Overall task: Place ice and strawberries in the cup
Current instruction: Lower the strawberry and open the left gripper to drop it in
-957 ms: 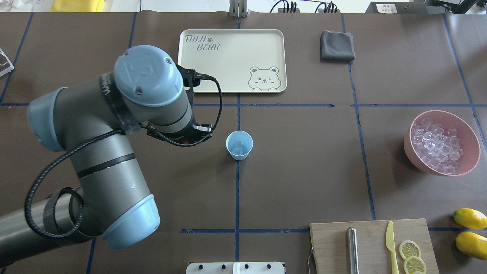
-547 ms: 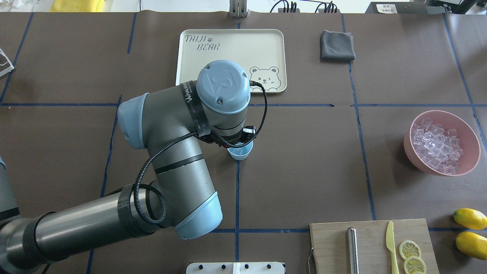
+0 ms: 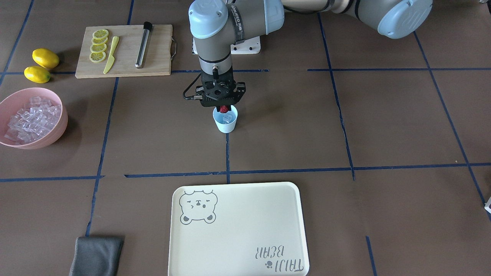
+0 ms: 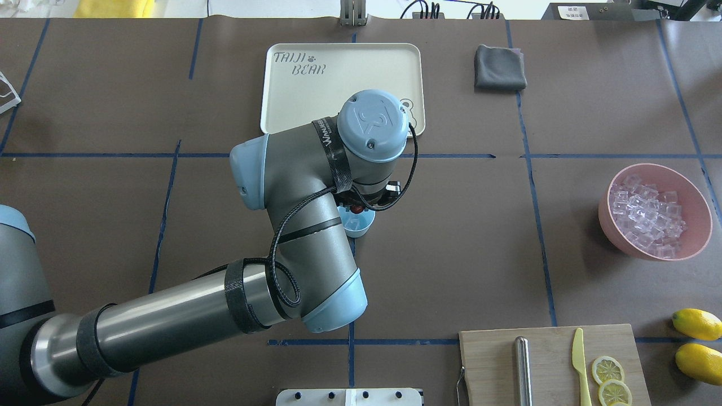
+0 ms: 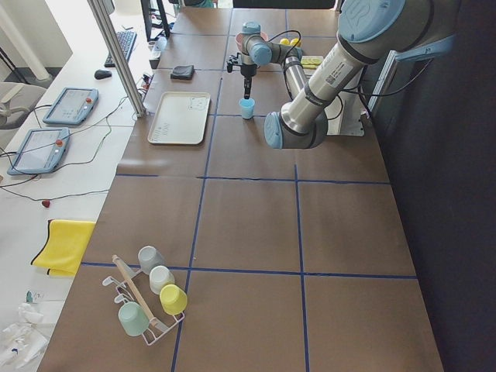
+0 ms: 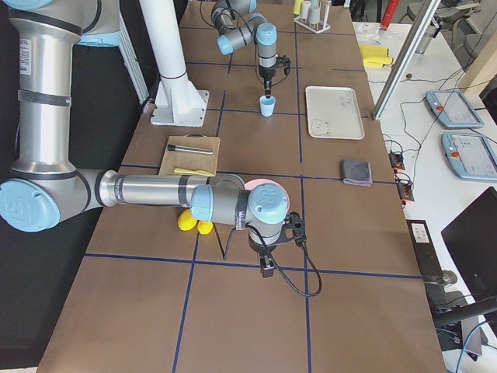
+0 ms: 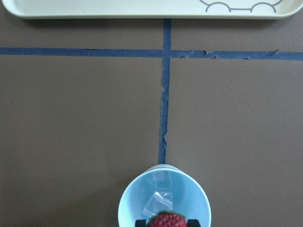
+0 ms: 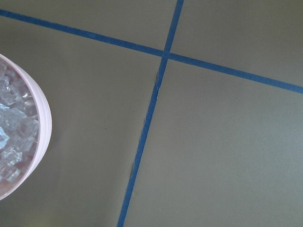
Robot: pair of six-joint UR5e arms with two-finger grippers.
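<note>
The pale blue cup (image 3: pixel 225 124) stands at the table's middle on a blue tape line, with clear ice (image 7: pixel 158 202) in its bottom. My left gripper (image 3: pixel 224 107) hangs straight down over the cup's rim, shut on a red strawberry (image 7: pixel 166 220) that sits just above the opening. The overhead view shows the strawberry (image 4: pixel 356 209) and part of the cup (image 4: pixel 362 226) under the wrist. More ice (image 4: pixel 646 214) fills a pink bowl (image 4: pixel 603 217) at the right. My right gripper (image 6: pixel 266 268) shows only in the exterior right view, near the bowl; I cannot tell whether it is open or shut.
A cream tray (image 4: pixel 316 96) lies beyond the cup and a grey cloth (image 4: pixel 499 67) to its right. A cutting board (image 4: pixel 547 361) with a yellow knife, a metal rod and lemon slices sits at the near right, beside two lemons (image 4: pixel 696 324).
My left arm has swung to the right from beside the cup, bringing the gripper with the strawberry over the cup's opening.
</note>
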